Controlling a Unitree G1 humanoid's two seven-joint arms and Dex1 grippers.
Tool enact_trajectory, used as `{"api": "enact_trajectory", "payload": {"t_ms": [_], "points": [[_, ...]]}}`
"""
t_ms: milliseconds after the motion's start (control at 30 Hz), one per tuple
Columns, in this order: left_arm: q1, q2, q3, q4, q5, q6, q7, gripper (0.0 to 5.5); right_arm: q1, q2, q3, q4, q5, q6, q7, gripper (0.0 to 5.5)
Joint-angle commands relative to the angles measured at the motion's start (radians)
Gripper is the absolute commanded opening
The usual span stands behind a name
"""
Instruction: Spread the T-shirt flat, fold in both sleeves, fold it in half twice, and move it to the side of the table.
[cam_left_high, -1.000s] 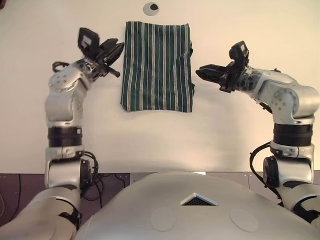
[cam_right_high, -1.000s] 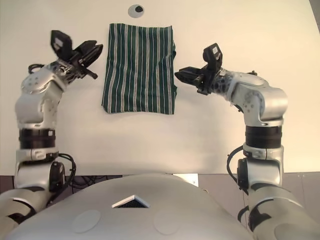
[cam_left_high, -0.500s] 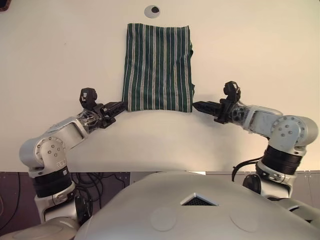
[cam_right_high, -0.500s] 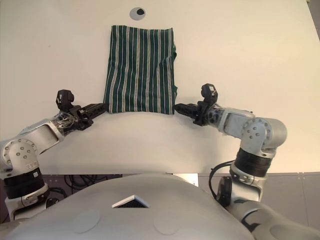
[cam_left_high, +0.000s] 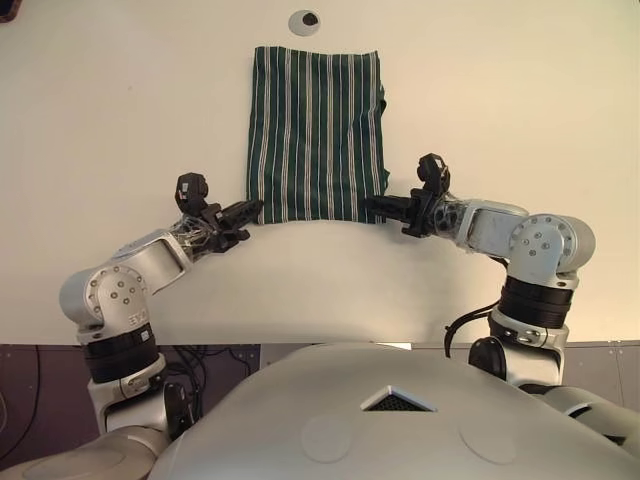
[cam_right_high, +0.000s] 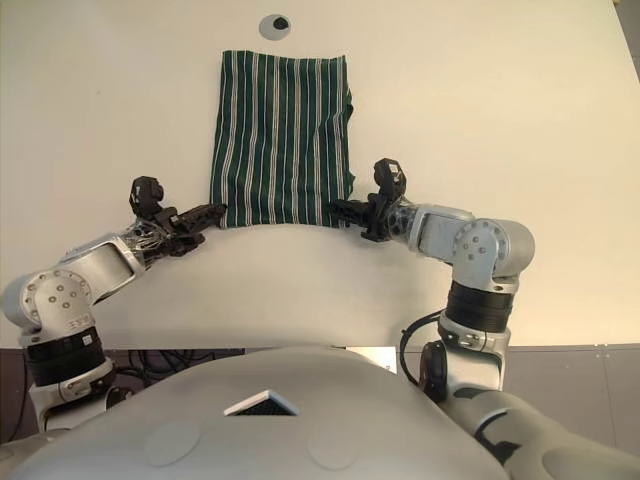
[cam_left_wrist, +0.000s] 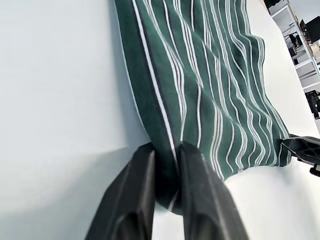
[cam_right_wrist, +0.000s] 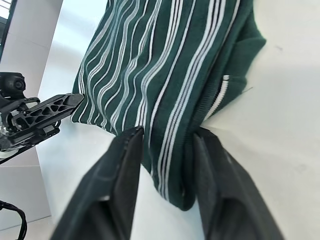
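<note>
A green T-shirt (cam_left_high: 318, 135) with white stripes lies folded into a narrow rectangle in the middle of the white table (cam_left_high: 520, 100). My left gripper (cam_left_high: 250, 211) lies low at the shirt's near-left corner. In the left wrist view its fingers (cam_left_wrist: 145, 167) press close on the hem of that corner, shut on the T-shirt (cam_left_wrist: 210, 85). At the near-right corner my right gripper (cam_left_high: 375, 207) is open. In the right wrist view its fingers (cam_right_wrist: 127, 150) straddle the folded corner of the T-shirt (cam_right_wrist: 165, 75) with a narrow gap.
A small round black-and-white disc (cam_left_high: 303, 19) sits on the table just beyond the shirt's far edge. Bare tabletop extends to both sides of the shirt. The table's near edge (cam_left_high: 330, 343) runs just behind both forearms.
Both arms came down from beside the shirt's middle to its near corners. The left gripper closed onto the near-left corner and the right slid its fingers around the near-right corner.
</note>
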Motion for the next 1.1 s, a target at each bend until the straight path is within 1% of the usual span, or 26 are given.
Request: {"api": "enact_trajectory", "payload": {"t_ms": [33,133,200,300,333,400,467,533,600,667,733,800,833,933,1033,1100], "points": [[0.023,0.001,0.005,-0.009,-0.002,0.011,0.011,0.15,-0.019,-0.028,-0.010,0.018,-0.008,0.033,-0.009,0.85],[0.036,0.006,0.009,-0.016,-0.010,0.010,0.007,0.06,-0.034,-0.032,-0.028,0.021,-0.002,0.043,0.002,0.44],[0.036,0.005,0.003,-0.019,-0.015,0.011,0.006,0.05,-0.043,-0.034,-0.033,0.021,0.007,0.042,0.016,0.07],[0.033,0.015,-0.014,-0.036,-0.024,0.014,-0.007,0.05,-0.044,-0.048,-0.042,0.002,0.038,0.047,0.054,0.00],[0.039,0.028,-0.019,-0.056,-0.037,0.020,-0.023,0.05,-0.038,-0.071,-0.040,-0.014,0.057,0.049,0.082,0.00],[0.060,0.059,-0.019,-0.107,-0.070,0.044,-0.054,0.05,-0.015,-0.140,-0.034,-0.049,0.098,0.052,0.148,0.00],[0.098,0.098,0.005,-0.170,-0.115,0.072,-0.082,0.05,0.025,-0.241,-0.034,-0.084,0.140,0.039,0.231,0.00],[0.161,0.138,0.063,-0.239,-0.192,0.103,-0.116,0.05,0.096,-0.376,-0.044,-0.128,0.179,0.007,0.340,0.00],[0.239,0.155,0.127,-0.296,-0.291,0.133,-0.131,0.05,0.203,-0.498,-0.069,-0.198,0.221,-0.034,0.456,0.00],[0.299,0.159,0.163,-0.330,-0.365,0.153,-0.116,0.05,0.278,-0.556,-0.089,-0.236,0.247,-0.066,0.517,0.00],[0.320,0.164,0.158,-0.337,-0.397,0.157,-0.085,0.05,0.288,-0.554,-0.107,-0.232,0.274,-0.073,0.517,0.00],[0.247,0.149,0.124,-0.298,-0.420,0.158,-0.015,0.05,0.210,-0.508,-0.097,-0.202,0.277,-0.082,0.467,0.00],[0.177,0.131,0.096,-0.259,-0.420,0.160,0.035,0.05,0.134,-0.468,-0.085,-0.155,0.261,-0.074,0.416,0.00],[-0.016,0.083,0.036,-0.139,-0.398,0.167,0.177,0.05,-0.055,-0.398,-0.063,-0.025,0.231,-0.054,0.316,0.00],[-0.224,0.072,-0.011,-0.007,-0.379,0.181,0.231,0.05,-0.180,-0.414,-0.030,0.095,0.185,-0.065,0.285,0.00],[-0.326,0.091,-0.065,0.089,-0.316,0.166,0.206,0.05,-0.225,-0.428,0.013,0.174,0.134,-0.093,0.274,0.00]]}}
